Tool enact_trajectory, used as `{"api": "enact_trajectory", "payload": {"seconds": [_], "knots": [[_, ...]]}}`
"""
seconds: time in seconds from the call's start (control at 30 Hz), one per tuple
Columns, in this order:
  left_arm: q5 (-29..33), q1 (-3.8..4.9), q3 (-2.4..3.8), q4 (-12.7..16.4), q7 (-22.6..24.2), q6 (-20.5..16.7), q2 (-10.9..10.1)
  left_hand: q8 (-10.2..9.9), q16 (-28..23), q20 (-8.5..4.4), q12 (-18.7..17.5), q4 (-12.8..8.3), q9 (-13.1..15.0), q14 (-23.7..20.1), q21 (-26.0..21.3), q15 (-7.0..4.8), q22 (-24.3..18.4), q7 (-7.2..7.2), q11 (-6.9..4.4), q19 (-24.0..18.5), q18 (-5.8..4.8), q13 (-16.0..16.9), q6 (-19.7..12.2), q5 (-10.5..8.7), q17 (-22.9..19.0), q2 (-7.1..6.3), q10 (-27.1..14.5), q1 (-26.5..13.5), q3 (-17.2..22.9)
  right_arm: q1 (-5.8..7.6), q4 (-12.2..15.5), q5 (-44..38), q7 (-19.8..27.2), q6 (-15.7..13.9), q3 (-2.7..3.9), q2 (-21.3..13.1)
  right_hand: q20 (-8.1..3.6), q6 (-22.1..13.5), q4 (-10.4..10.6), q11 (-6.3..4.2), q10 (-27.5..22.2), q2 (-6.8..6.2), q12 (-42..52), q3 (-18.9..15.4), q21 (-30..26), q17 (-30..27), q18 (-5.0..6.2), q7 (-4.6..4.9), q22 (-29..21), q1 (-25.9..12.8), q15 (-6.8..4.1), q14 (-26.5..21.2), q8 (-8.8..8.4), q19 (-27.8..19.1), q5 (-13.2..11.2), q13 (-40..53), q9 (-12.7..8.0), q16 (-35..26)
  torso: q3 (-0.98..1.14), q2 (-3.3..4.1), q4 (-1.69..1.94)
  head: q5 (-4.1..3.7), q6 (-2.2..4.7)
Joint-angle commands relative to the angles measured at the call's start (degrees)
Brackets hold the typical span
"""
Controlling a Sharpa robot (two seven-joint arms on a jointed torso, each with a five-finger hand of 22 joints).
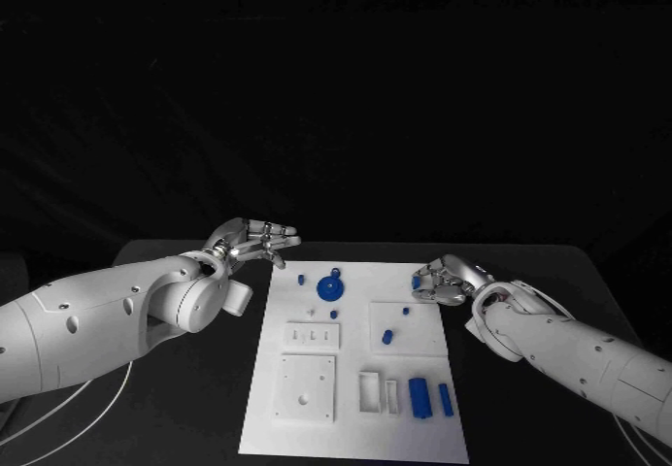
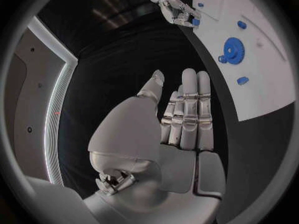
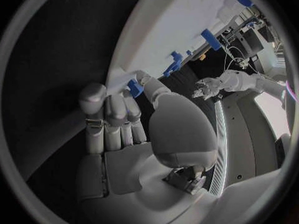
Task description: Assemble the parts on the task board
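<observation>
The white task board (image 1: 357,432) lies in the middle of the black table. A blue gear (image 1: 330,286) (image 2: 233,50) stands near its far edge, with a small blue piece (image 1: 300,280) beside it. Two blue blocks (image 1: 419,395) lie at the near right. My right hand (image 1: 449,280) (image 3: 124,134) is at the board's far right edge and pinches a small blue part (image 1: 420,282) (image 3: 134,87) between thumb and finger. My left hand (image 1: 255,240) (image 2: 181,114) hovers off the board's far left corner, fingers straight and holding nothing.
White blocks with holes and slots (image 1: 307,388) (image 1: 313,336) sit on the board's near left half, and a white frame (image 1: 376,391) next to the blue blocks. Small blue pegs (image 1: 386,337) (image 1: 406,312) (image 1: 335,314) lie mid-board. Bare black table flanks the board.
</observation>
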Motion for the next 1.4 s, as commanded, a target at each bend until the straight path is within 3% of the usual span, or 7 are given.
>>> {"api": "enact_trajectory", "payload": {"seconds": [0.03,0.43,0.9,1.07,1.23,1.33,1.4], "knots": [[-0.33,0.02,0.04,0.11,0.02,0.3,0.08,0.27,0.45,0.28,-0.06,-0.09,0.02,0.36,0.05,0.1,0.14,-0.01,-0.12,0.22,0.53,0.07,-0.25,0.04,0.09,-0.05,-0.45,-0.18,-0.35,-0.06,-0.13,0.27,0.77,1.19,0.0,0.17,0.05,0.58,-0.08,-0.15,-0.1,0.87,0.3,0.45,-0.16,0.1,0.34,-0.04,5.33,0.0,-0.01,-0.33,-0.03,1.93,-0.16,0.1,-0.09,0.21,-0.08,-0.03,0.12,-0.07,-0.05],[-0.34,0.02,0.05,0.12,-0.07,0.24,0.01,0.26,0.69,0.28,-0.07,-0.03,0.02,0.29,0.16,0.08,0.26,-0.03,-0.13,0.2,0.55,0.07,-0.3,0.04,0.15,0.02,-0.51,-0.21,-0.35,-0.06,-0.26,0.26,0.52,0.68,0.0,0.38,-0.16,2.45,-0.56,-0.46,0.01,2.01,0.52,2.83,0.08,0.24,0.21,-0.56,5.34,-0.61,-0.26,-0.28,0.02,1.88,-1.44,0.24,0.0,0.23,-0.09,-0.04,0.13,0.1,0.07],[-0.62,0.03,0.05,0.12,-0.47,0.3,-0.02,0.35,0.78,0.27,-0.07,0.09,0.1,0.13,0.19,0.09,0.35,-0.26,-0.24,0.1,0.53,0.07,1.59,0.02,0.1,0.4,0.07,-0.18,-0.31,-0.06,-0.3,-1.55,-1.45,-1.99,0.0,0.5,-1.26,9.77,-3.27,-1.71,0.56,5.62,0.36,7.35,0.43,0.66,-0.54,-2.41,5.38,-0.23,-1.32,-0.09,0.11,1.92,-7.64,0.34,2.59,0.2,-0.1,-0.04,0.23,-0.11,-0.03],[-1.17,0.03,0.05,0.11,-0.96,0.48,0.0,0.38,0.74,0.22,-0.07,0.26,0.21,0.03,0.14,-0.03,0.36,-0.83,-0.67,0.03,0.5,0.07,3.16,0.0,0.06,0.71,1.85,-0.31,-0.36,-0.06,0.09,-2.15,-2.24,-2.55,0.0,0.46,-1.35,9.72,-3.57,-1.8,0.63,5.58,0.15,7.12,0.25,0.81,-0.6,-2.5,5.32,-0.71,-1.38,-0.06,0.08,1.91,-7.01,0.34,3.28,0.14,-0.07,-0.06,0.27,-0.2,-0.01],[-3.86,0.04,0.06,0.16,-3.31,2.34,0.05,0.58,1.16,-0.36,0.16,1.24,0.44,0.34,0.14,-0.83,0.41,-2.18,-2.27,0.16,0.04,0.16,6.4,0.24,0.29,1.55,7.03,-1.34,-0.5,0.11,2.63,-2.76,-3.65,-2.25,0.06,-0.74,-1.36,9.67,-3.75,-1.83,0.58,5.41,0.03,7.1,0.16,0.87,-0.57,-2.48,5.3,-0.79,-1.36,-0.03,0.06,1.94,-7.21,0.34,3.46,0.1,-0.12,-0.24,0.34,-0.29,-0.04],[-7.3,0.09,0.08,0.47,-6.38,5.27,0.04,0.6,7.0,-1.94,1.31,2.08,0.54,2.72,2.05,-2.63,1.5,-3.44,-4.7,1.99,-0.54,0.48,8.71,3.52,3.65,2.32,14.05,-2.27,-0.47,0.77,5.44,-3.47,-5.21,-1.12,0.26,-1.84,-1.35,9.63,-3.53,-1.9,0.49,5.2,-0.1,6.92,-0.06,0.82,-0.52,-2.58,5.23,-0.92,-1.37,-0.06,0.05,1.93,-7.88,0.29,3.52,-0.03,-0.26,-0.22,0.3,-0.43,0.02],[-9.16,0.22,0.09,0.55,-8.7,7.46,0.28,0.4,10.44,-2.72,1.1,2.91,0.61,1.26,3.19,-3.06,2.4,-3.84,-5.17,1.94,-1.24,0.52,9.51,3.66,6.17,2.45,15.88,-3.45,-0.84,1.38,7.46,-4.16,-6.43,-0.08,0.41,-2.51,-1.36,9.59,-3.2,-1.94,0.52,5.03,-0.12,6.84,-0.25,0.81,-0.49,-2.65,5.18,-0.84,-1.4,-0.05,0.05,1.93,-8.19,0.34,3.55,-0.15,-0.33,-0.37,0.23,-0.37,0.14]]}}
